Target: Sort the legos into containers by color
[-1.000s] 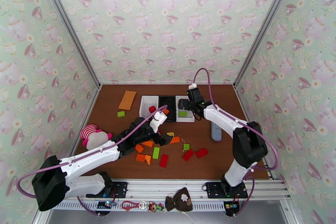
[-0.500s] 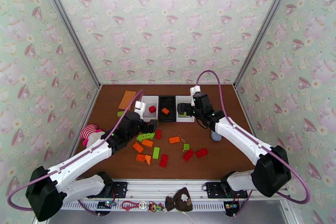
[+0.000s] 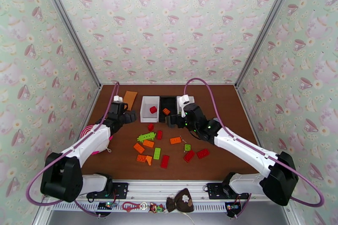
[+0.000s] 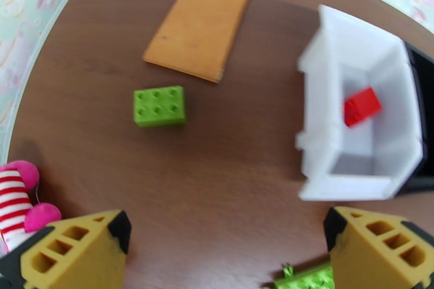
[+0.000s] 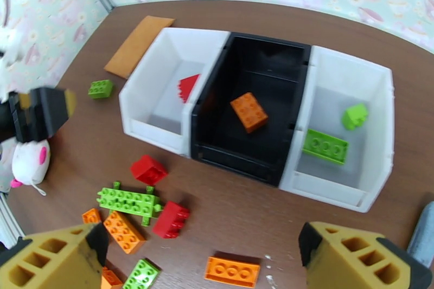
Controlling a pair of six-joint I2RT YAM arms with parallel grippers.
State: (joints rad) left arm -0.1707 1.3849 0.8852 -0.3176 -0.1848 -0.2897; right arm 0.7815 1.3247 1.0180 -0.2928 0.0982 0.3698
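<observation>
By my reading you are partway through the sort: each bin already has its colour, and most bricks are yet to be lifted. Your left tool (image 4: pixel 226 224) hangs released, fingers spread wide and holding nothing, above the bare table (image 4: pixel 228 154). A lone green brick (image 4: pixel 159 106) lies just ahead of it, flat and studs up, near the orange card (image 4: pixel 200 23) and well apart from the heap. Your right tool (image 5: pixel 202 237) is likewise released and empty, over the near side of the bins. The left white bin (image 5: pixel 154 133) holds one red brick (image 5: pixel 187 87), the black bin (image 5: pixel 238 162) one orange brick (image 5: pixel 248 111), and the right white bin (image 5: pixel 325 190) two green pieces (image 5: pixel 325 146). The other bricks (image 3: pixel 156 153), red, orange and green, lie scattered in front of the bins. The next move likely calls for lowering the left tool squarely over the lone green brick, closing across its sides, and carrying it to the right white bin.
</observation>
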